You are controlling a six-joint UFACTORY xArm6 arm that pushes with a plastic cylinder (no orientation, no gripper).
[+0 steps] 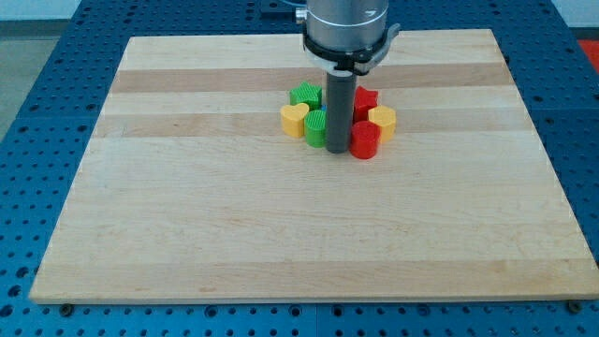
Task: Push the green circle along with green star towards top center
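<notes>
The blocks sit in a tight cluster above the board's middle. The green circle [315, 128] is at the cluster's lower left, with the green star [303, 95] just above it. My tip [339, 150] stands at the cluster's bottom edge, between the green circle on its left and the red cylinder [365, 140] on its right, touching or nearly touching both. The rod hides the blue blocks behind it.
A yellow heart [294, 120] lies left of the green circle. A red star [365, 99] and a yellow block [382, 121] lie right of the rod. The wooden board [187, 206] sits on a blue perforated table [37, 112].
</notes>
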